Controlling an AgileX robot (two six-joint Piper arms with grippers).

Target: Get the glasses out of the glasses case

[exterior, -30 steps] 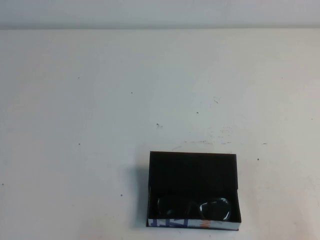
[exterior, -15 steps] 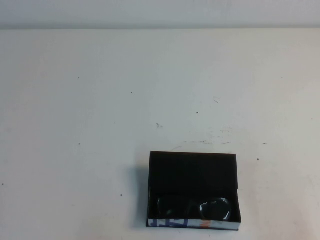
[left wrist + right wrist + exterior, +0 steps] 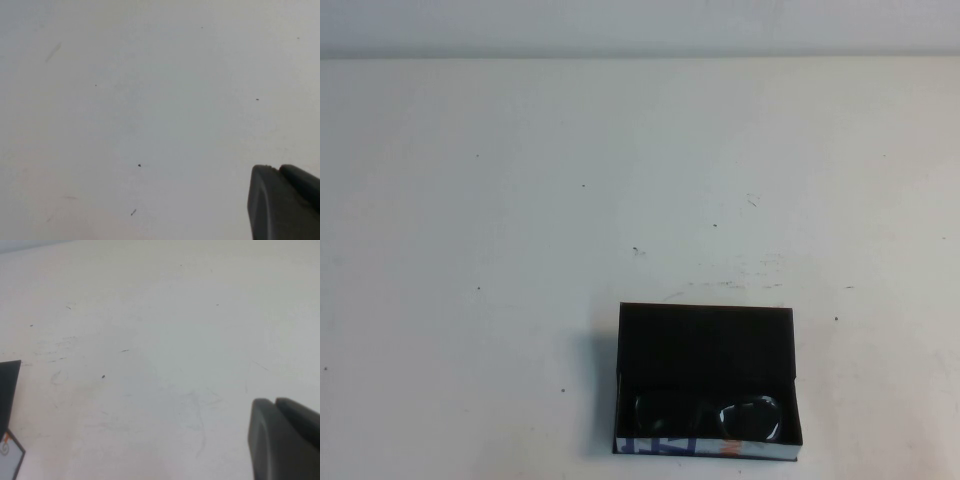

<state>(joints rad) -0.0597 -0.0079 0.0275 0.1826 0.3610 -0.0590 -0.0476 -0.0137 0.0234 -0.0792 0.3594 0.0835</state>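
High view: a white surface [image 3: 520, 200] fills the picture. The glasses case [image 3: 707, 380] lies open on it, a black box whose white side edge, printed in blue with a touch of orange, faces the camera. The glasses [image 3: 710, 415] lie inside the case, against that printed edge; the two greyish lenses show, but the black frame blends into the black lining and is hard to trace. Neither arm appears here. Nothing has moved compared with the picture from a second ago.

Left wrist view: only the bare, speckled surface and a dark part of the left end effector [image 3: 285, 202] at the picture's edge. The case is not in sight. How far its fingers are parted cannot be told.

Right wrist view: a dark part of the right end effector [image 3: 285, 437] shows, well apart from a cut-off corner of the case [image 3: 9, 395]. Whether it is open or closed cannot be told.
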